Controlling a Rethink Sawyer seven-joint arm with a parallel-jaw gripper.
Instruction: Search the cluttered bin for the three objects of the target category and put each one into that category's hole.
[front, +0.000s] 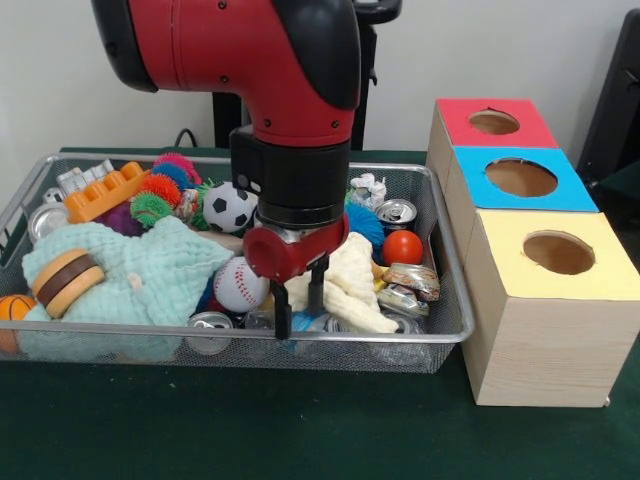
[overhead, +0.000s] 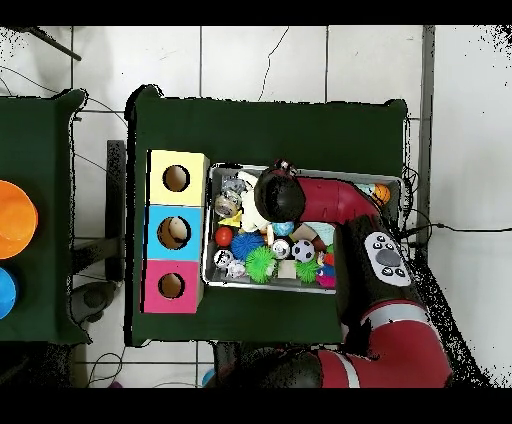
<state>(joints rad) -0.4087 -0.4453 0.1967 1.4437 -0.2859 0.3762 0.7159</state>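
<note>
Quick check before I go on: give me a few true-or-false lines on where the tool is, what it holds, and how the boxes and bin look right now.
1. The tool is at the front rim of the wire bin. True.
2. The tool is shut on the baseball. False: its fingers are apart and hold nothing; the baseball lies beside it.
3. The three boxes run red, blue, yellow, from far to near in the front view. True.
4. The soccer ball sits in the blue box's hole. False: it lies in the bin, behind the arm.
5. A light green cloth covers part of the bin. True.
</note>
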